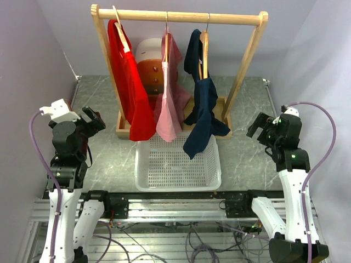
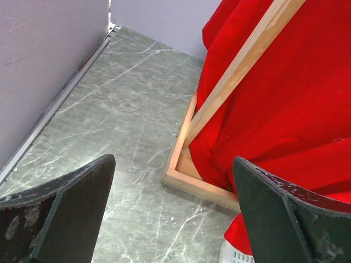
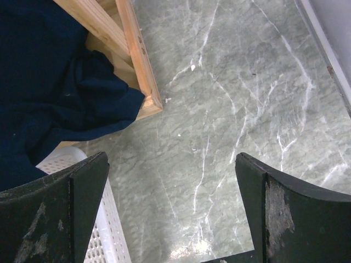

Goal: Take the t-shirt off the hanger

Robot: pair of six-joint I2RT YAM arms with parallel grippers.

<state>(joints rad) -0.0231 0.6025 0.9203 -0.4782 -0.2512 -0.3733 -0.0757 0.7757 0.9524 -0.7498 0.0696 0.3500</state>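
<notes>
Top external view shows the left end effector (image 1: 96,120) and right end effector (image 1: 256,128) spread empty, so the right should probably pinch the navy t-shirt (image 1: 204,112) dangling from its hanger (image 1: 204,52) and draw it downward.

Table (image 1: 236,156) is a grey-green marble-look slab with white veins, filling the middle of the top view. Plain pale lilac walls (image 1: 27,55) box it in at 9, 12 and 3 o'clock, with a thin metal strip (image 1: 74,90) along the table edge at 9. A wooden rack (image 1: 175,16) stands toward 12. An aluminium rail (image 1: 175,211) runs across at 6, cables (image 1: 203,246) tangled under it. Light's soft and even.
</notes>
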